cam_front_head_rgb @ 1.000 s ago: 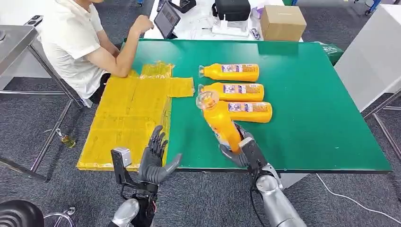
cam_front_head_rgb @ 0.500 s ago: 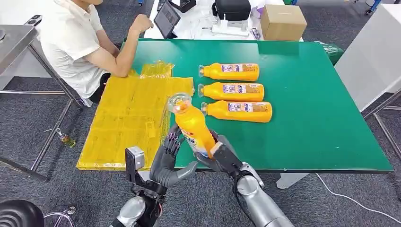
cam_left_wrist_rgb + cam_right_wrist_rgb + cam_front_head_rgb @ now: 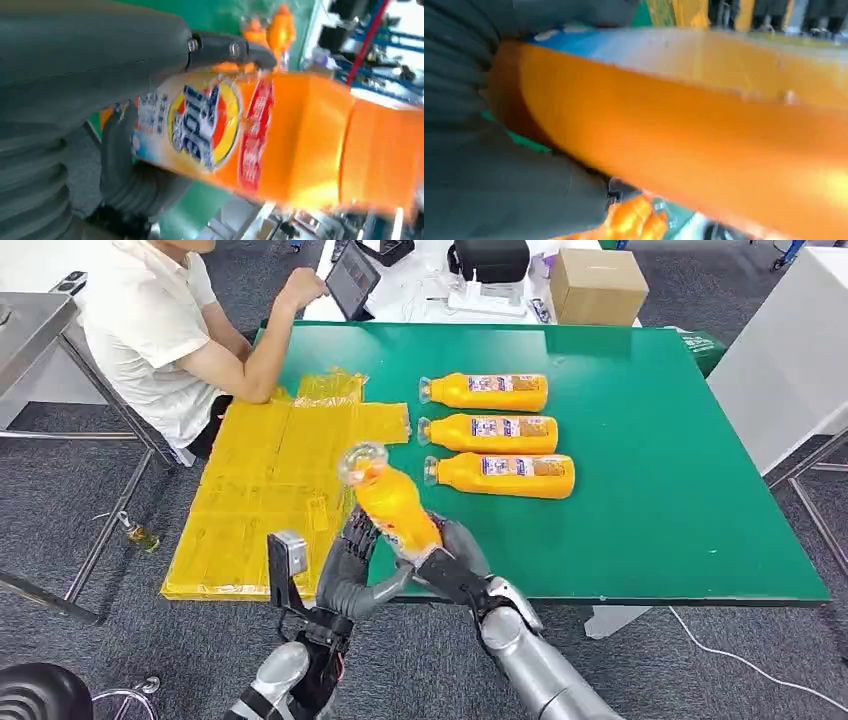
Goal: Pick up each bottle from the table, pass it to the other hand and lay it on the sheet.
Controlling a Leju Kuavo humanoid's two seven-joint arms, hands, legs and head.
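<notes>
Right hand (image 3: pixel 452 570) gripping base of orange bottle (image 3: pixel 392 503), held tilted in mid-air over table's (image 3: pixel 680 490) near edge, cap toward yellow sheet (image 3: pixel 260 490). Left hand (image 3: pixel 350 575) cupped against labelled body, probably not fully closed. Rigid, smooth, likely heavy plastic; best gripped mid-body at label.

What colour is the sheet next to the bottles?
Yellow; the sheet shows best in the head view.

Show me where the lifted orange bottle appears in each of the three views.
Head view: lifted bottle, low centre, between both hands.
Left wrist view: bottle crosses the picture, label showing.
Right wrist view: bottle crosses the picture, blurred.
Shared landmark: green table.
</notes>
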